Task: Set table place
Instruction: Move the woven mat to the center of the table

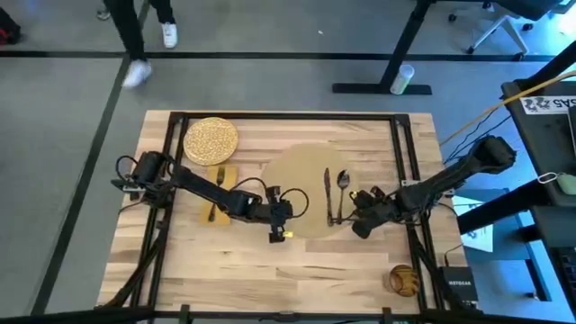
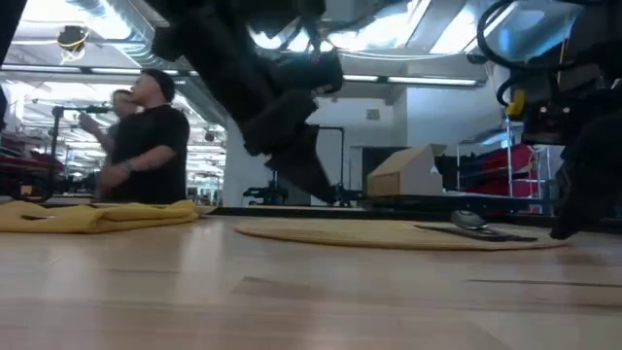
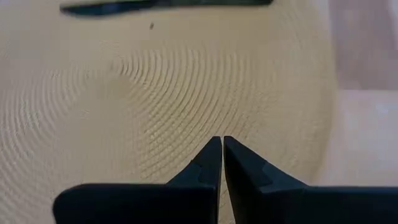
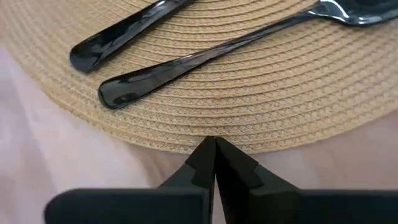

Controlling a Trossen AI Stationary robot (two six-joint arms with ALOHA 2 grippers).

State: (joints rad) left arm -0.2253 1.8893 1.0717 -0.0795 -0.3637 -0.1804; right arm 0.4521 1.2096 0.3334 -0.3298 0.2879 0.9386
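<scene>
Mat (image 1: pixel 301 184) – thin, limp, woven; grip it at the rim – both grippers, left (image 3: pixel 222 144) and right (image 4: pixel 213 144), were closed, empty

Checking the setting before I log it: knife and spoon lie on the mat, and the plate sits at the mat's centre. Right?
Not quite. The knife and spoon do lie on the mat, but the plate is off it, on the table near the far left corner. The high view shows this; the mat's centre is bare.
</scene>
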